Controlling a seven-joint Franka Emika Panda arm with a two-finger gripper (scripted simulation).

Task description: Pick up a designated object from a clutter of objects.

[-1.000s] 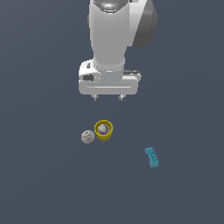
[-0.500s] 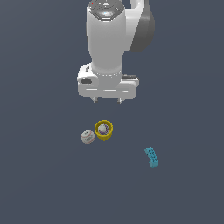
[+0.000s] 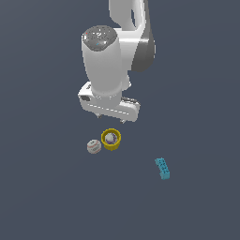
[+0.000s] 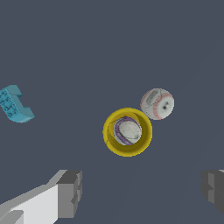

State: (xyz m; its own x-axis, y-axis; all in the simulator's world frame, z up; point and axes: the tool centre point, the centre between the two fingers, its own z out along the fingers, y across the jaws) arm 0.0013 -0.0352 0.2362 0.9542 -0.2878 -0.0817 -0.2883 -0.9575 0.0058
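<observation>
The designated object, a whitish-grey ball (image 3: 93,146) with faint red stitch lines, rests on the dark floor, touching or nearly touching a yellow cup (image 3: 111,139) with a pale ball inside. In the wrist view the ball (image 4: 157,103) lies just beyond the cup (image 4: 127,131). A teal studded brick (image 3: 162,168) lies apart toward the exterior view's right, also caught by the wrist camera (image 4: 15,105). My gripper (image 3: 111,119) hangs open above the cup, slightly to the right of the ball, with nothing between its fingers (image 4: 70,192).
Plain dark grey floor surrounds the three items. The white arm body (image 3: 105,61) towers over the back of the clutter.
The hand has dropped lower toward the cup and ball and shifted slightly to the exterior view's left. The three objects have not moved.
</observation>
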